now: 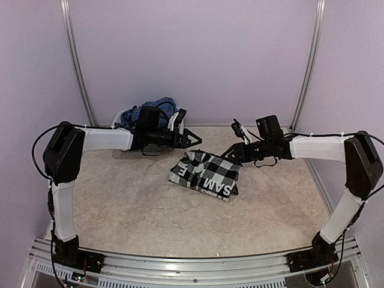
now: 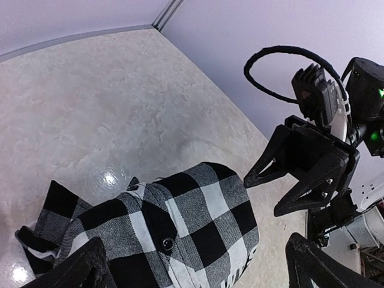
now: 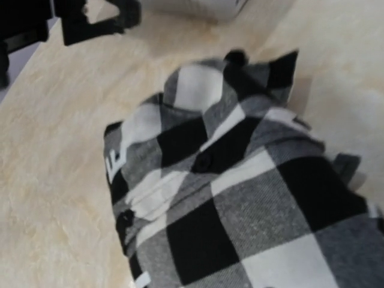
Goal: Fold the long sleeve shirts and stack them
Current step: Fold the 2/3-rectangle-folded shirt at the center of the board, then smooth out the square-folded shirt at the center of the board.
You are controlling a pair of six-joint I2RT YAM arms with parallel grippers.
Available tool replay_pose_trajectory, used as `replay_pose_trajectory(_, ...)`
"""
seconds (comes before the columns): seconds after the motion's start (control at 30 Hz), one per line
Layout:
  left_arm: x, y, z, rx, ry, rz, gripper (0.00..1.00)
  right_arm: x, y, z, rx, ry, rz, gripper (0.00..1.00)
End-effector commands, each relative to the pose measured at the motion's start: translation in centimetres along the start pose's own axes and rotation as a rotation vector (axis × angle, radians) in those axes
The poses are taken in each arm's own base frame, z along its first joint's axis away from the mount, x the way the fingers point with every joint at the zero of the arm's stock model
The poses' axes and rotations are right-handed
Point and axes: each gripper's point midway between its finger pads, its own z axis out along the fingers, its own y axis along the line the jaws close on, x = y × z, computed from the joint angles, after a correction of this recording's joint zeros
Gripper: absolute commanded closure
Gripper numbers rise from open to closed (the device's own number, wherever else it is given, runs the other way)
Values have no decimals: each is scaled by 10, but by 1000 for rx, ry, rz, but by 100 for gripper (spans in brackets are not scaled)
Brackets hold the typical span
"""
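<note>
- Lying folded into a compact bundle near the middle of the table [image 1: 120,204], the black-and-white checked shirt [image 1: 204,173] is seen with white block letters printed on the checks along its near edge.
- A dark button [image 2: 167,243] is shown on the front of this shirt in the left wrist view, and the same checked cloth fills most of the right wrist view.
- The blue shirt [image 1: 157,107] is bunched at the back of the table by the wall, partly hidden by the left arm, and is set apart from the folded bundle.
- The left gripper [image 2: 195,240] is held over the far left part of the checked shirt. Its jaws are spread wide, and the cloth is seen below them in its own camera.
- The right gripper [image 2: 260,198] is held at the far right corner of the checked shirt, its jaws parted in a V. Whether a fingertip touches the cloth cannot be told.
</note>
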Motion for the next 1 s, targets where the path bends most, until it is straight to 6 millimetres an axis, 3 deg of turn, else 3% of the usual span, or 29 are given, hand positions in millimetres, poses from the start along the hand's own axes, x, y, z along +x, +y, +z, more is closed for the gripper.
replay_pose_trajectory(0.0,40,11,30,82,78,-97,1,18,-5,29,-76,55,50,55)
replay_pose_trajectory(0.4,116,102,49,-173,132,-219,1,70,-93,76,-1,182,213,57)
replay_pose_trajectory(0.53,130,114,41,-245,131,-235,1,81,-115,76,64,207,241,58)
replay_pose_trajectory(0.63,122,105,34,-236,102,-220,1,68,-108,64,74,169,196,58)
replay_pose_trajectory(0.77,100,87,23,-224,51,-185,1,31,-88,37,84,89,104,57)
replay_pose_trajectory(0.9,72,65,7,-223,-4,-139,1,-2,-60,13,42,27,30,56)
replay_pose_trajectory(0.97,55,51,1,-203,-35,-110,1,-10,-40,10,-13,16,4,56)
